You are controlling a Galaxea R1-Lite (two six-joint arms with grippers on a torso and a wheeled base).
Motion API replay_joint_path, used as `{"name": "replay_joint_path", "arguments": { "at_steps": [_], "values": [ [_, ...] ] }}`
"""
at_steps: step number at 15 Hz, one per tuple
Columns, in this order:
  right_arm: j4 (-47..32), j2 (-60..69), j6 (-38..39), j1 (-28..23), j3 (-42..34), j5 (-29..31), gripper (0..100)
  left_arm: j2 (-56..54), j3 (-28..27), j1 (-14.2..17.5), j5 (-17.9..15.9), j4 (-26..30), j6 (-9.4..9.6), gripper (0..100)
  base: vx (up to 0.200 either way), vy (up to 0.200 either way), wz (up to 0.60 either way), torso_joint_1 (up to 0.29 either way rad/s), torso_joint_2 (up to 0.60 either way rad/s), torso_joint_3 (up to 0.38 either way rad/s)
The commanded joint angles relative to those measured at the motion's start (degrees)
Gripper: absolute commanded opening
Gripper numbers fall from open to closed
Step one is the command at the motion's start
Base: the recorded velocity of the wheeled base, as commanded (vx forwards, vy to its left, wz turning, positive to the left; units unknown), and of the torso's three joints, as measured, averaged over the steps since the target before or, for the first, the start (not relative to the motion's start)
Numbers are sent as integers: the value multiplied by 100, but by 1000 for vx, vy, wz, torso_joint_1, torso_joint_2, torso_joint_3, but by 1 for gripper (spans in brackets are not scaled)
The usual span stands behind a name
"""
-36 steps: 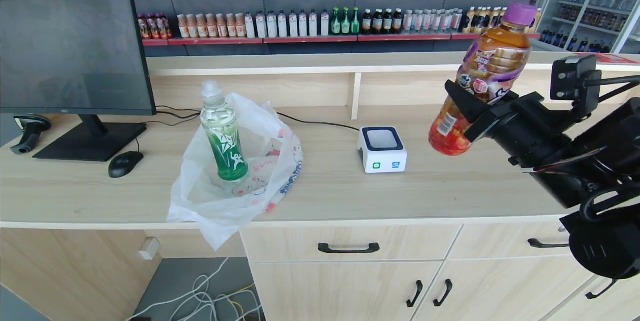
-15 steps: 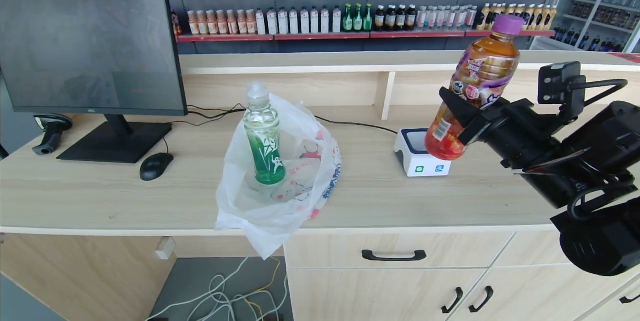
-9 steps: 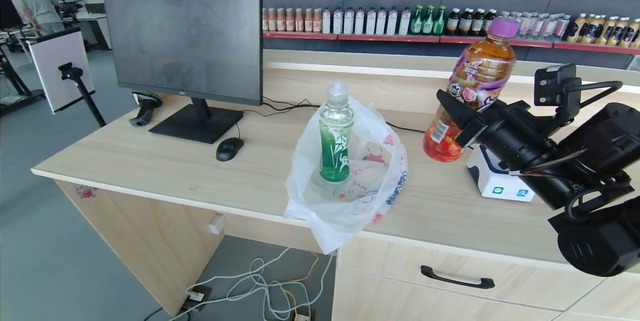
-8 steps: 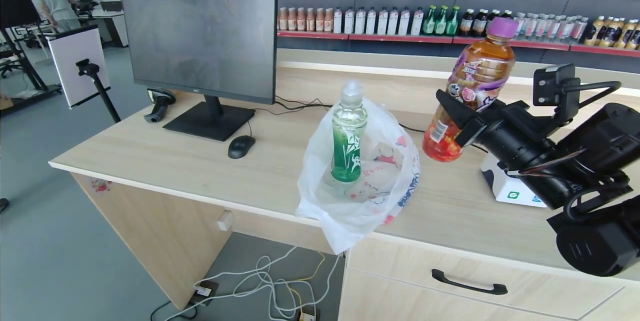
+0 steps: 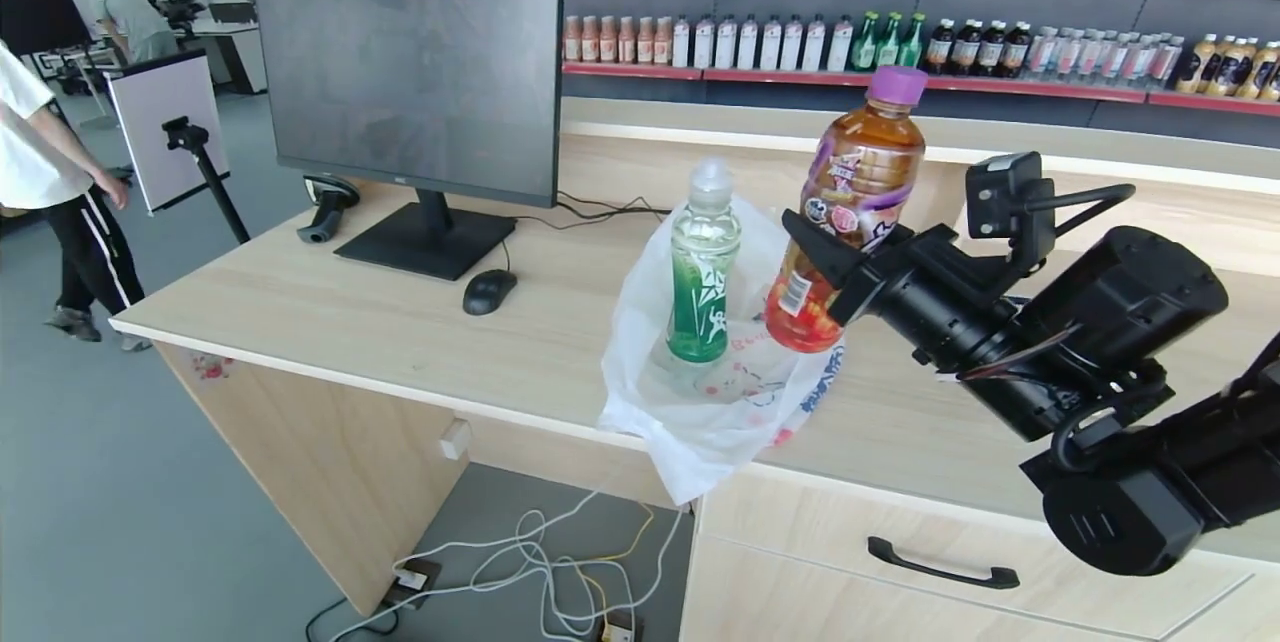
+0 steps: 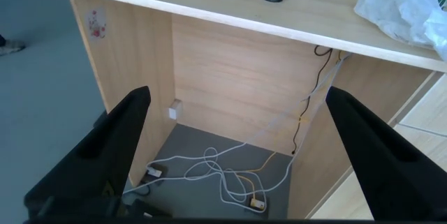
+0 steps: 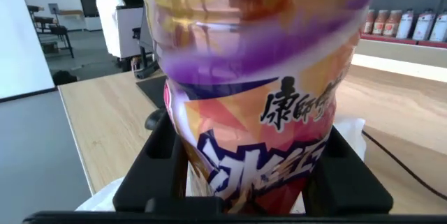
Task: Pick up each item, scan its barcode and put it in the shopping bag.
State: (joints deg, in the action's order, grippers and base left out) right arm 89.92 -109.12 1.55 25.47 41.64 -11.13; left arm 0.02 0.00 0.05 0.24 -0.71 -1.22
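Observation:
My right gripper (image 5: 838,267) is shut on an orange tea bottle (image 5: 851,203) with a purple cap, held nearly upright. The bottle's base hangs just above the right side of the white shopping bag (image 5: 700,397) lying open on the counter. A green bottle (image 5: 703,274) stands upright inside the bag, just left of the held one. In the right wrist view the tea bottle (image 7: 258,77) sits between the black fingers (image 7: 157,161). My left gripper (image 6: 237,154) hangs open above counter height, facing the space under the counter, with nothing between its fingers.
A monitor (image 5: 415,72), a mouse (image 5: 489,291) and a handheld scanner (image 5: 325,207) occupy the counter's left part. The wooden counter (image 5: 380,332) ends at its left edge; loose cables (image 6: 230,182) lie on the floor beneath. Drink shelves (image 5: 900,42) line the back wall.
The head camera has turned left, shifting the whole scene. My right gripper has carried the tea bottle left, from beside the white countertop scanner to above the bag's right side.

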Motion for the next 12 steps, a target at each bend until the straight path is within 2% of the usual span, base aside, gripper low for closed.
{"name": "replay_joint_path", "arguments": {
  "at_steps": [1,12],
  "values": [
    [8,-321,-5,116,160,-12,0,6,0,4,2,-17,-1,100,0,0,0,0,0,0],
    [8,-1112,12,-59,582,-21,0,-2,0,4,2,-26,-1,100,0,0,0,0,0,0]
  ]
}}
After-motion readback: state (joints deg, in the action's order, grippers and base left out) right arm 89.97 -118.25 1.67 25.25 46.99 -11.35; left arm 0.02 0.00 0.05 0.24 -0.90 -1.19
